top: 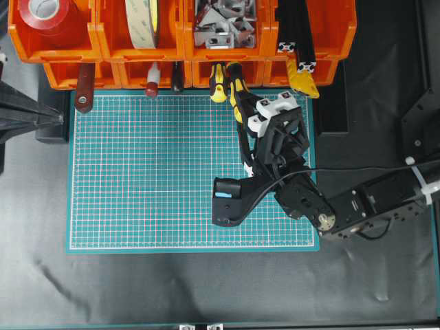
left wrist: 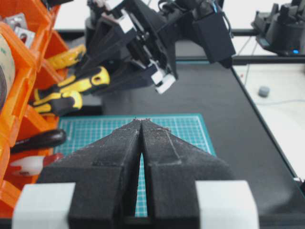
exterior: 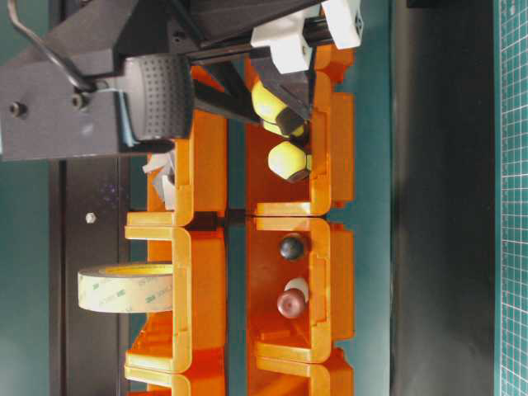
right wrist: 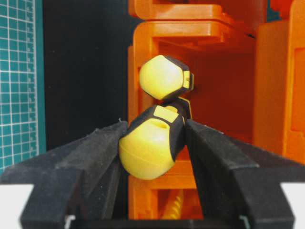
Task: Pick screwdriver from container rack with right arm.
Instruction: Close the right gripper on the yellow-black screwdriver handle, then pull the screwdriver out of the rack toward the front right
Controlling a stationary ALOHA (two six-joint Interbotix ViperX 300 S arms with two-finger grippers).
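The right arm's black two-fingered claw (right wrist: 152, 143) had its padded fingers (right wrist: 93, 152) either side of the chunky yellow-and-black handle of the long screwdriver (right wrist: 148, 148), the pads right against the handle, though whether they truly clamped it could not be told. That screwdriver (top: 238, 93) poked handle-first out of a lower bin of the bright orange plastic two-tier container rack (top: 182, 41), leaning out over the green gridded cutting mat (top: 151, 172). Just beside it sat the shorter, slimmer yellow-and-black screwdriver (top: 218, 84) in the same bin, its rounded butt (right wrist: 164, 76) showing just above the gripped one in the right wrist view. Further along the lower tier, a red-handled tool (top: 152, 81) and a dark-handled one (top: 177, 77) stuck out too. Up top, a roll of beige tape (exterior: 124, 287) stood on edge in its bin. The left claw (left wrist: 141, 125) was clenched, fingertips together high up by the mat's left edge, a little apart from the rack. The dark tabletop (top: 206, 289) lay under it all.
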